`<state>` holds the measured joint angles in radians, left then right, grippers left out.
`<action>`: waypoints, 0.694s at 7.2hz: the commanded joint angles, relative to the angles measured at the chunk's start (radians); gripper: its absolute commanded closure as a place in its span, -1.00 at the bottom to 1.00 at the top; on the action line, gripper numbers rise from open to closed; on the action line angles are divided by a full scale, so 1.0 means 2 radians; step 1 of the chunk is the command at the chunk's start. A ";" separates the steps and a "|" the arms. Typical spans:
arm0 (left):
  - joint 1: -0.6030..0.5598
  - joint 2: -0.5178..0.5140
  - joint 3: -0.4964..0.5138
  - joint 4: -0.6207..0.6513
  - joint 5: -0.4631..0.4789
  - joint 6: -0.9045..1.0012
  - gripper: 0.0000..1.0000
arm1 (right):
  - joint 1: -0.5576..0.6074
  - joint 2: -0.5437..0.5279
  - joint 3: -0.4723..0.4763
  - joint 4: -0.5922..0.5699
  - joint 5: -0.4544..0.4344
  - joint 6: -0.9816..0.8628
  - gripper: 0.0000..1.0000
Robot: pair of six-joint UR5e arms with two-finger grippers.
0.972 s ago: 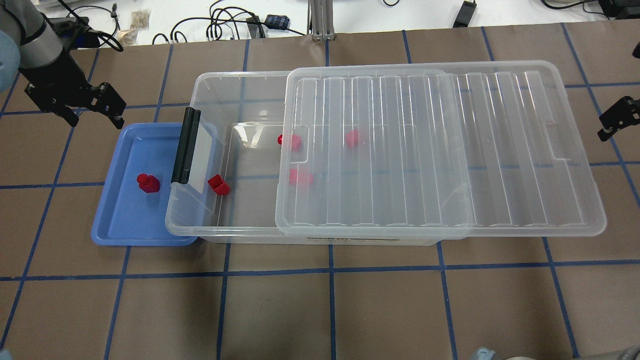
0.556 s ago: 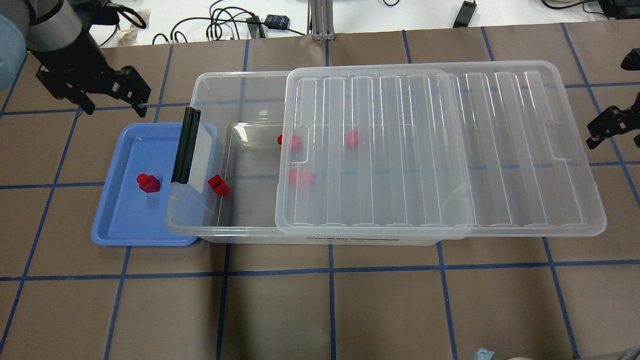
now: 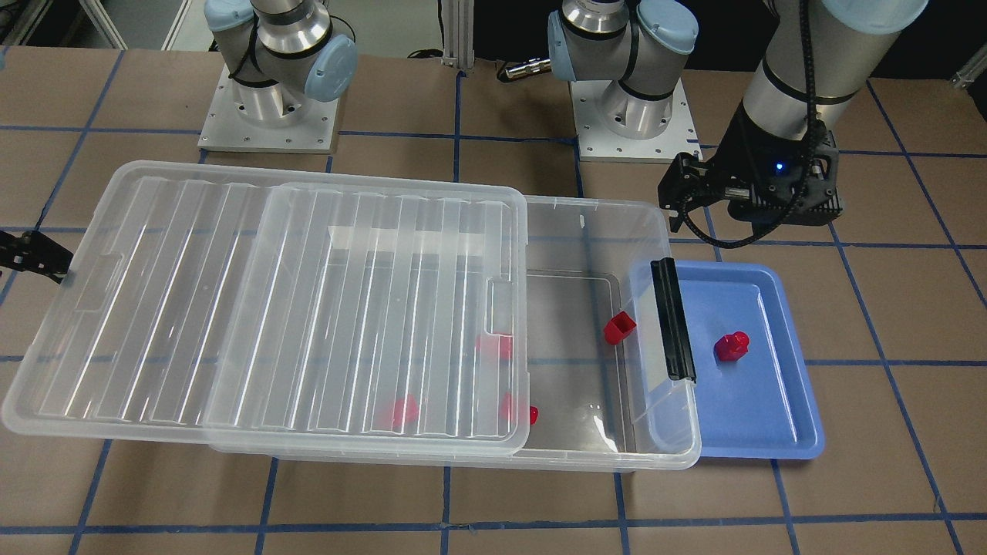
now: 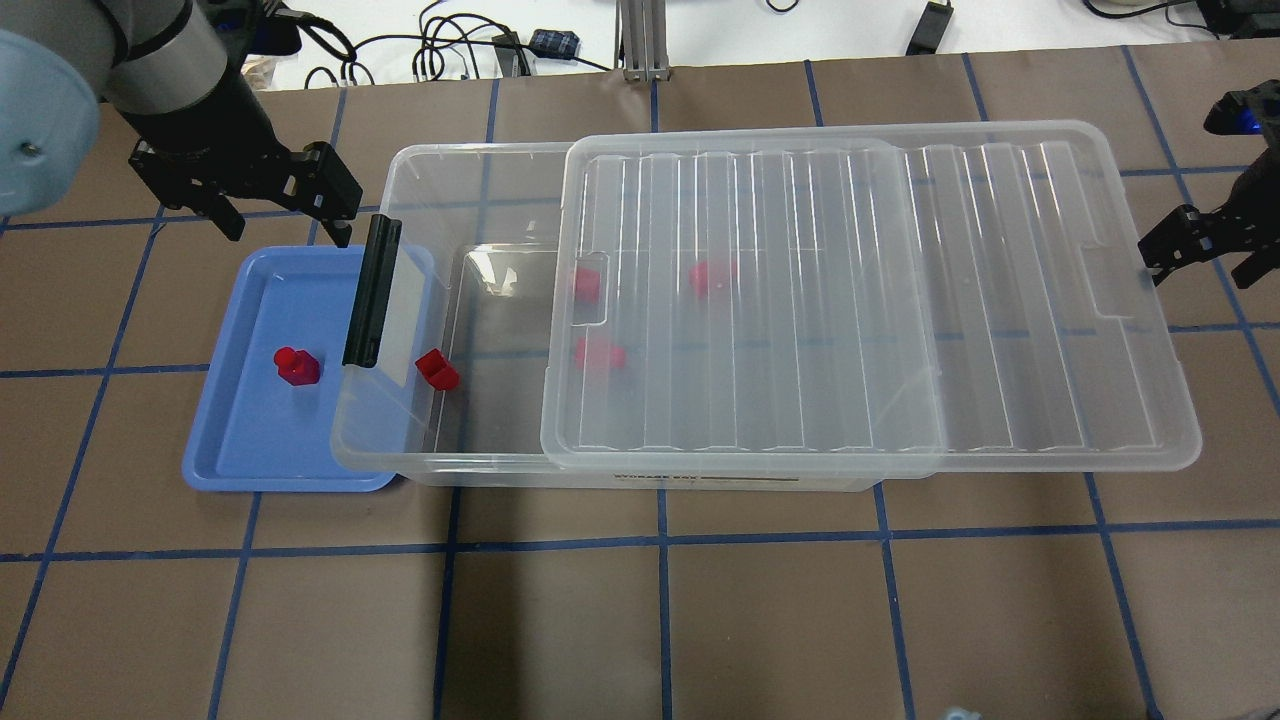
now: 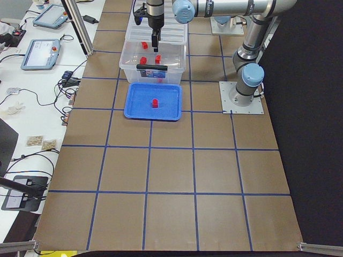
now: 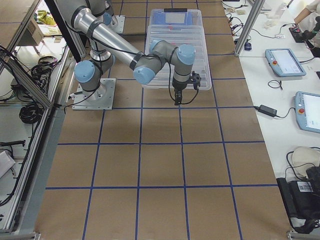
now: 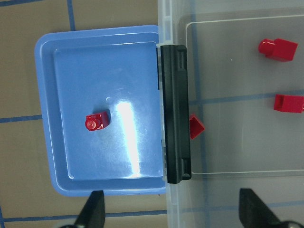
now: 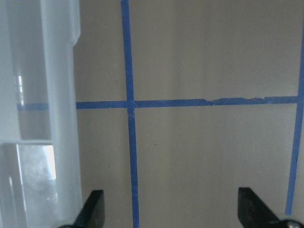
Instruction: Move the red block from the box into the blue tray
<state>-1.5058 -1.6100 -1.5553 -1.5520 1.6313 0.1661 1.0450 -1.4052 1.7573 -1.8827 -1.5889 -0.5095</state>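
The red block (image 4: 296, 366) with its round stud lies in the blue tray (image 4: 250, 430), left of the box (image 4: 400, 170). It also shows in the left wrist view (image 7: 97, 122) and the front view (image 3: 731, 346). My left gripper (image 4: 287, 225) is open and empty, above the tray's far edge beside the box's black latch (image 4: 372, 292). My right gripper (image 4: 1205, 262) is open and empty at the right end of the ribbed lid (image 4: 850, 300). The lid covers most of the box.
A red hollow angular piece (image 4: 436, 369) lies in the open part of the box near the latch. Three more red pieces (image 4: 600, 353) show blurred under the lid. The box's left rim overhangs the tray. Cables lie past the far table edge.
My left gripper has moved right, from beyond the tray's far left corner to beside the latch. My right gripper has moved left to the lid's end. The lid has slid slightly left.
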 commanded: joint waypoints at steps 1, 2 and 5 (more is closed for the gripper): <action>-0.005 0.013 -0.006 -0.012 0.000 0.005 -1.00 | 0.022 -0.003 0.006 0.000 0.000 0.002 -1.00; -0.005 0.016 -0.011 -0.019 -0.006 0.005 -1.00 | 0.037 -0.004 0.006 0.000 -0.001 0.018 -1.00; 0.000 0.020 -0.020 -0.022 -0.021 -0.001 -1.00 | 0.059 -0.004 0.006 0.000 0.001 0.034 -1.00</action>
<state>-1.5106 -1.5713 -1.5906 -1.5912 1.6030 0.1726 1.1359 -1.4135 1.7695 -1.8837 -1.5880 -0.4554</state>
